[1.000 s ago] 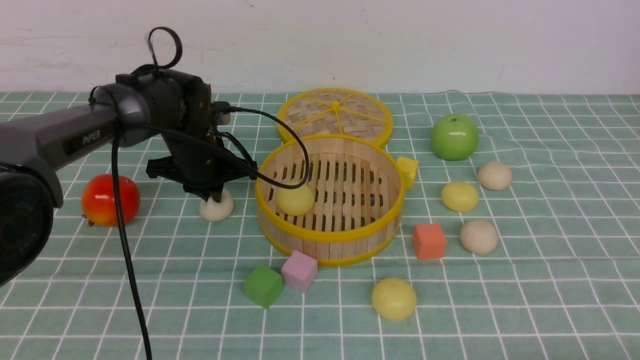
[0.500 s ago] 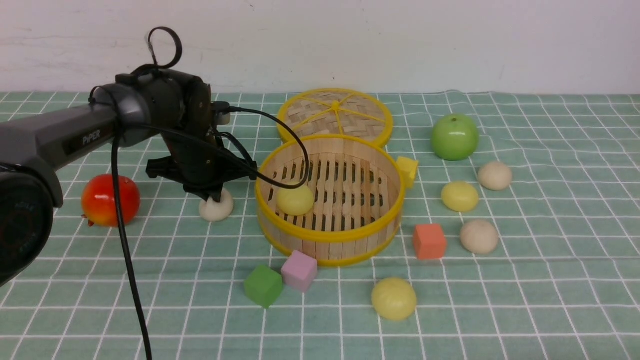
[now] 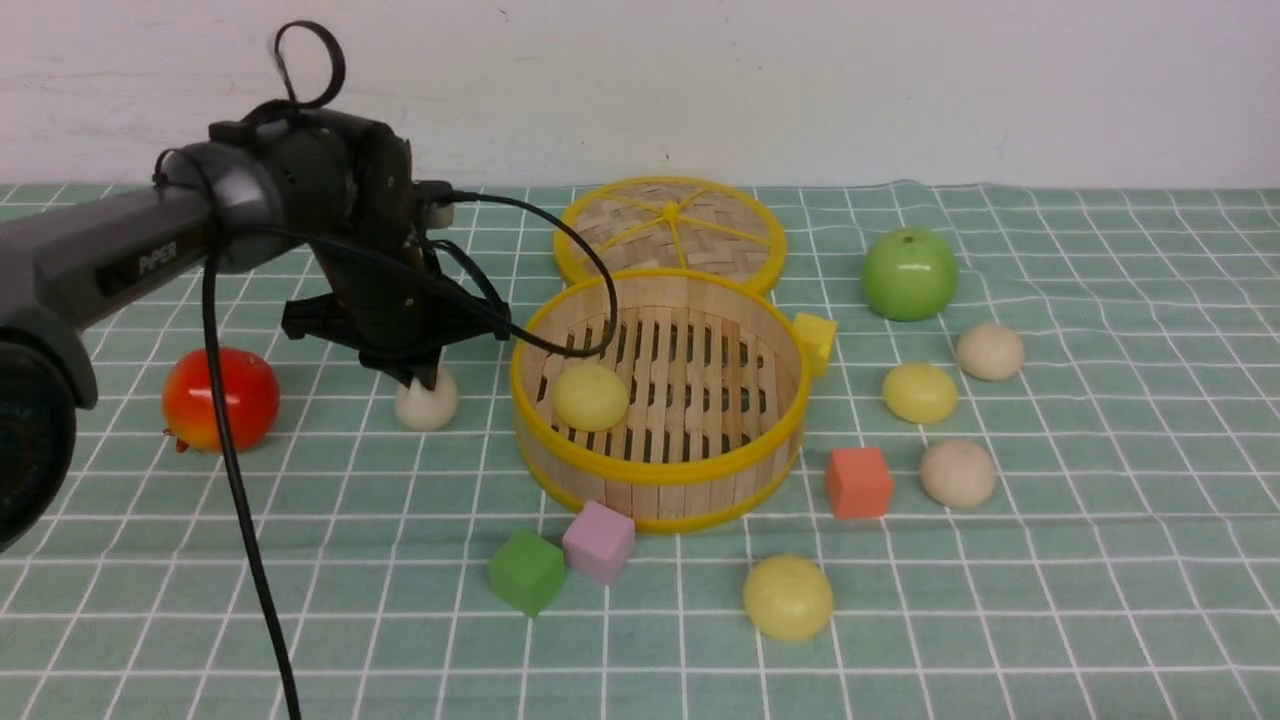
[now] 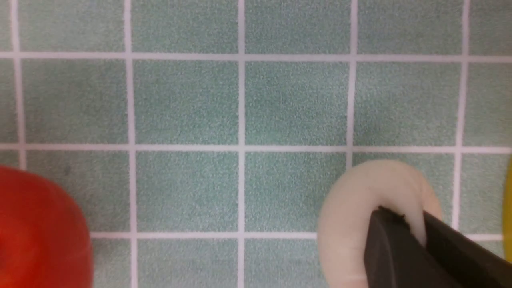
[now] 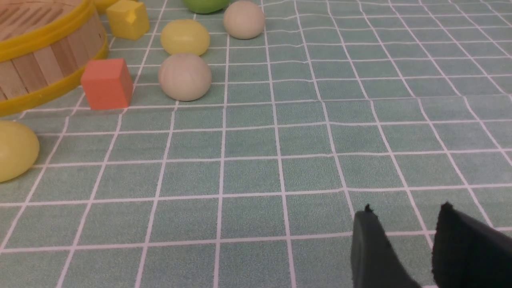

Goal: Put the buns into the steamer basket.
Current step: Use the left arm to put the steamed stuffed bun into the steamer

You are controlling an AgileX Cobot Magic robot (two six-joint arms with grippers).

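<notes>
My left gripper (image 3: 424, 380) is shut on an off-white bun (image 3: 427, 403) just left of the steamer basket (image 3: 660, 478); the wrist view shows both fingers pinching into that bun (image 4: 348, 224). One pale yellow bun (image 3: 590, 397) lies inside the basket. Right of the basket lie a yellow bun (image 3: 920, 392) and two beige buns (image 3: 989, 351) (image 3: 958, 473). Another yellow bun (image 3: 787, 597) lies in front. My right gripper (image 5: 406, 208) is open over bare cloth, away from the buns (image 5: 185, 77), and does not show in the front view.
The woven lid (image 3: 670, 225) lies behind the basket. A green apple (image 3: 909, 273) stands at the back right, and a red fruit (image 3: 220, 400) sits left of my left gripper. Yellow (image 3: 815, 340), orange (image 3: 858, 482), pink (image 3: 598, 541) and green (image 3: 527, 571) cubes ring the basket.
My left arm has risen a little, carrying the off-white bun up with it. Everything else is where it was.
</notes>
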